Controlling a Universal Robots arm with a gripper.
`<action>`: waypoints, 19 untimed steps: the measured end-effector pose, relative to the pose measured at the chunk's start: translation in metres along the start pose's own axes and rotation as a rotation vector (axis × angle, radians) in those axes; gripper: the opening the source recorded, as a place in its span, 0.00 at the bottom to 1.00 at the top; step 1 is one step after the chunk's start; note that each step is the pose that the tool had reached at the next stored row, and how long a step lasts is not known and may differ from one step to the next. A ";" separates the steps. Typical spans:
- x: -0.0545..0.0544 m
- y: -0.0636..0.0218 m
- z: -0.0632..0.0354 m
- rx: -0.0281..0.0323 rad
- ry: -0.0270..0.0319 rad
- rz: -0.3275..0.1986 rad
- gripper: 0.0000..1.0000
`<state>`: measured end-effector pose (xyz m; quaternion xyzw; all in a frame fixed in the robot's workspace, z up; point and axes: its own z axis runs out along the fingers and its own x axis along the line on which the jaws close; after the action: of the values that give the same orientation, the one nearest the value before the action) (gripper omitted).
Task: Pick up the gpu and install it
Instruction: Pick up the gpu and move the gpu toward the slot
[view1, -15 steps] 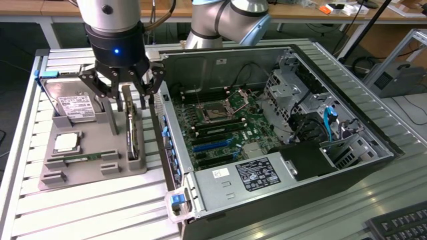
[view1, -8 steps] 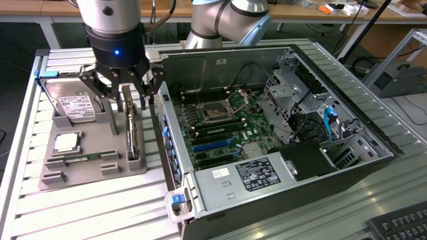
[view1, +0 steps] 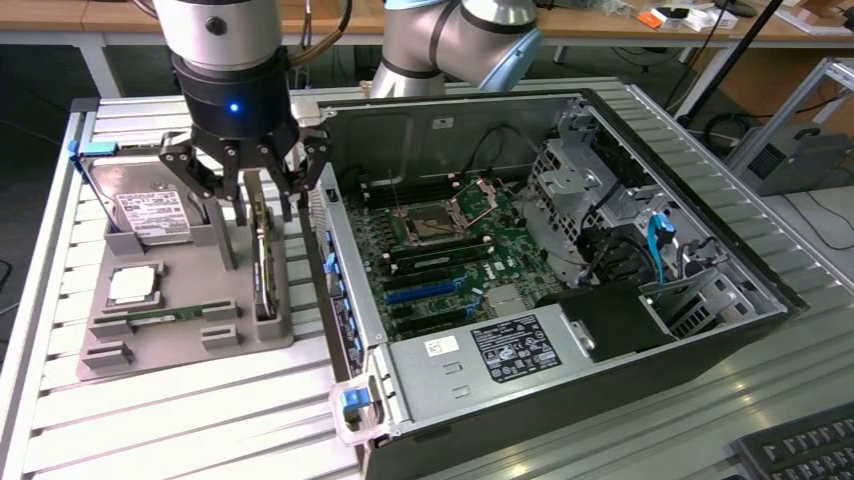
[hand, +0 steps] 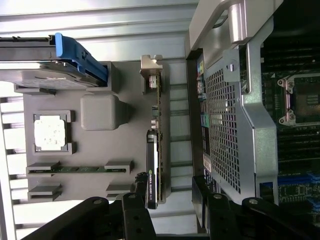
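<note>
- the gripper (view1: 260, 215) hangs just above the grey holder (view1: 174, 350), fingers spread wide and grasping nothing, seemingly one set either side of the gpu (view1: 266, 275), likely lined up to pinch it.
- the gpu stands on edge in the holder's slot, leaving its flat faces free; its lower edge is hidden.
- beyond, the open computer case (view1: 747, 300) lies with its motherboard (view1: 454, 260) facing up; the card's slot is hard to pick out.
</note>
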<state>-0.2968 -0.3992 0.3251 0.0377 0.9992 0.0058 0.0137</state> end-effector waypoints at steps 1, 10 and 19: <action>0.000 0.0000 0.0004 0.0001 0.0000 0.000 0.48; 0.000 -0.0001 0.0032 0.0007 0.0000 0.000 0.48; 0.000 -0.0001 0.0064 0.0014 -0.0001 0.000 0.48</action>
<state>-0.2968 -0.3992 0.3187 0.0376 0.9992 0.0051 0.0137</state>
